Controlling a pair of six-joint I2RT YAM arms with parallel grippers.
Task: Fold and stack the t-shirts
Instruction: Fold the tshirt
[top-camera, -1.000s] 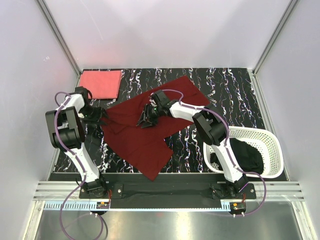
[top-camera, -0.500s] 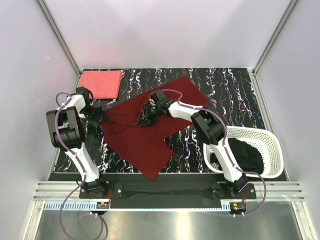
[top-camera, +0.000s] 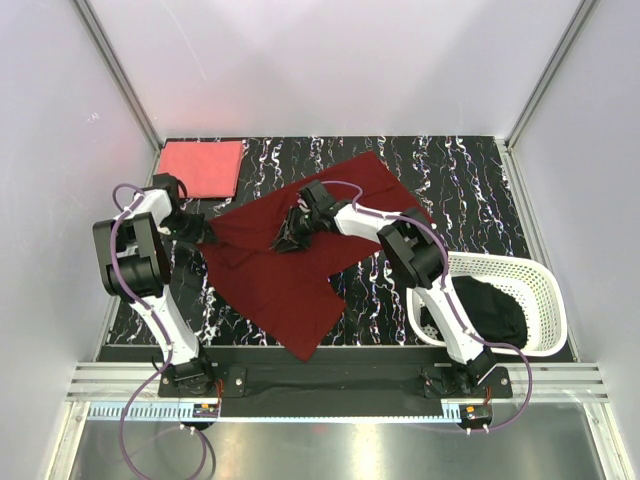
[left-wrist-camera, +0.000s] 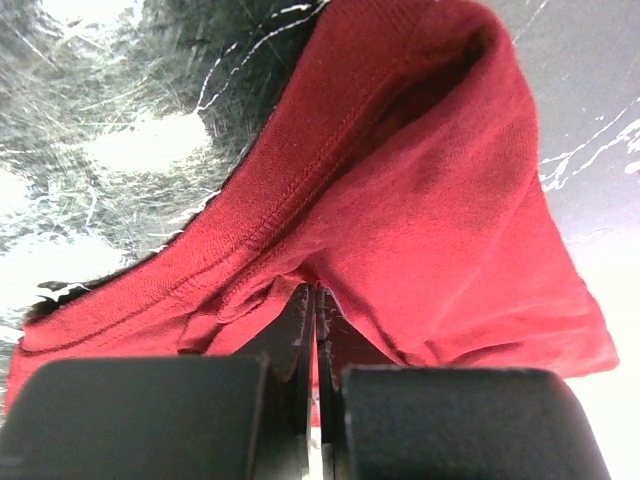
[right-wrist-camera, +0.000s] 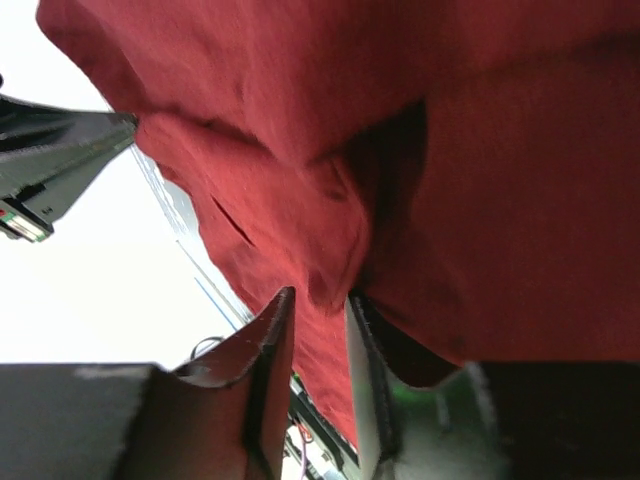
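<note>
The dark maroon t-shirt (top-camera: 290, 265) lies spread and rumpled across the middle of the black marbled table. My left gripper (top-camera: 205, 232) is shut on its left edge; in the left wrist view the cloth (left-wrist-camera: 400, 190) is pinched between the closed fingertips (left-wrist-camera: 303, 310). My right gripper (top-camera: 285, 238) is on the shirt's middle, its fingers closed round a raised fold of cloth (right-wrist-camera: 330, 270). The coral pink t-shirt (top-camera: 202, 167) lies folded flat at the back left corner. The black t-shirt (top-camera: 492, 308) sits inside the basket.
A white plastic lattice basket (top-camera: 545, 300) stands at the right near edge of the table. White walls with metal corner posts enclose the table on three sides. Both arm bases sit on the black rail at the near edge.
My left gripper's fingers have closed on the maroon shirt's left edge. My right gripper's fingers have drawn together on a fold of the shirt and shifted slightly left.
</note>
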